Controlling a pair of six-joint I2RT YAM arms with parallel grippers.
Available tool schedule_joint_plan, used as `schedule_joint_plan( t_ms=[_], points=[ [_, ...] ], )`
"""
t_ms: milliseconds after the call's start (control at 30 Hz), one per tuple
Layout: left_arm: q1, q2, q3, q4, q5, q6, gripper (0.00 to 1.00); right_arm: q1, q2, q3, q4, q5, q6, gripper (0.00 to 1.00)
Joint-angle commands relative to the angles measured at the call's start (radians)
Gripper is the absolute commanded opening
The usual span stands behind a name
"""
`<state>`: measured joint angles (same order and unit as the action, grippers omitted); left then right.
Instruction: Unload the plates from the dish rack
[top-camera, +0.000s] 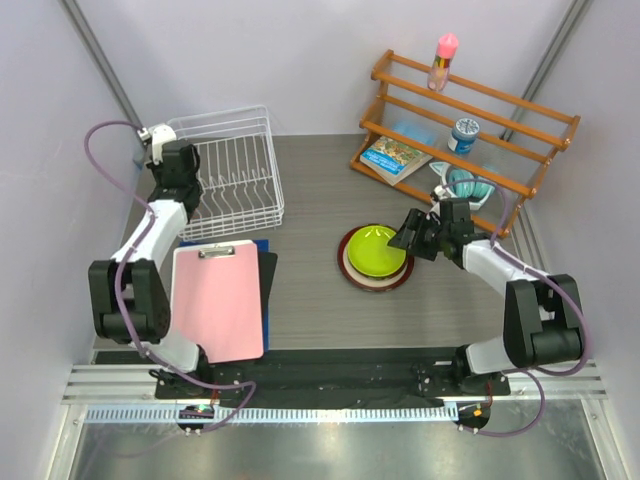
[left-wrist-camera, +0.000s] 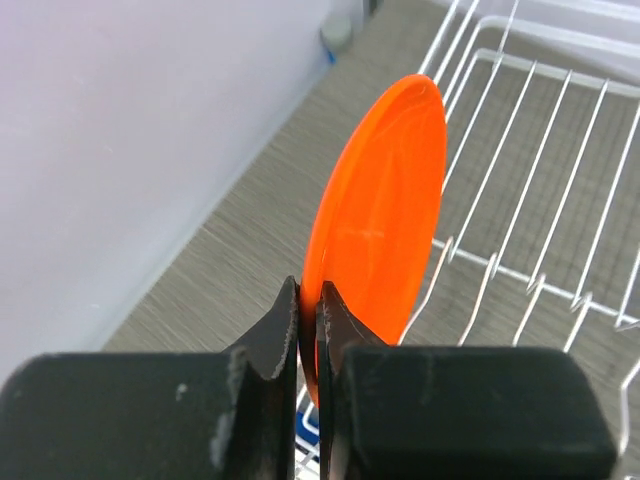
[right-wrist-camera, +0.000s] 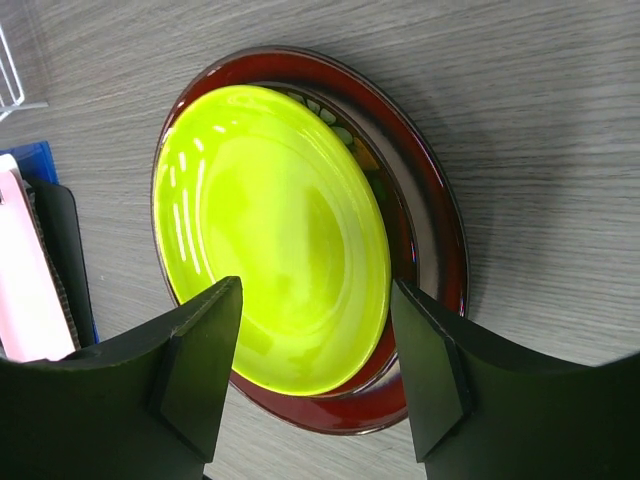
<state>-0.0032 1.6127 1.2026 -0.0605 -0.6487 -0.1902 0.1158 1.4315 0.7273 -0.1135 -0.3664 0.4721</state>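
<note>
The white wire dish rack (top-camera: 235, 170) stands at the back left and also shows in the left wrist view (left-wrist-camera: 540, 200). My left gripper (top-camera: 183, 195) is at its left edge, shut on the rim of the orange plate (left-wrist-camera: 385, 200), which stands on edge by the rack's left wall. The arm hides this plate in the top view. The lime green plate (top-camera: 377, 250) lies on a dark red plate (top-camera: 375, 284) on the table. My right gripper (top-camera: 408, 235) is open and empty just above the stack's right side, its jaws either side of the lime plate's rim.
A pink clipboard (top-camera: 218, 300) lies near left over a blue board (top-camera: 262, 245) and a dark folder (top-camera: 270, 275). A wooden slatted shelf (top-camera: 470, 110) at the back right holds a pink bottle (top-camera: 444, 60), a can (top-camera: 463, 135), a book (top-camera: 395, 155) and a teal bowl (top-camera: 470, 185).
</note>
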Motion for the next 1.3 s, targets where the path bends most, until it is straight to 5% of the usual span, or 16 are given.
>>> schedule_joint_plan(
  t_ms=[0,367,567,733,1267],
  points=[
    [-0.052,-0.109,0.012,0.035,-0.066,0.023,0.0,-0.001,-0.104,0.018,-0.02,0.02,-0.026,0.68],
    [-0.173,-0.414,-0.037,-0.212,0.101,-0.141,0.0,-0.001,-0.308,0.021,-0.117,0.077,-0.027,0.72],
    [-0.233,-0.548,-0.145,-0.272,0.433,-0.316,0.0,-0.001,-0.362,0.018,-0.124,0.008,0.003,0.72],
    [-0.343,-0.617,-0.257,-0.158,0.679,-0.497,0.0,0.022,-0.356,0.014,-0.095,-0.071,0.028,0.72],
    [-0.647,-0.548,-0.387,0.002,0.589,-0.611,0.0,0.257,-0.232,-0.026,0.235,-0.121,0.247,0.72]
  ],
)
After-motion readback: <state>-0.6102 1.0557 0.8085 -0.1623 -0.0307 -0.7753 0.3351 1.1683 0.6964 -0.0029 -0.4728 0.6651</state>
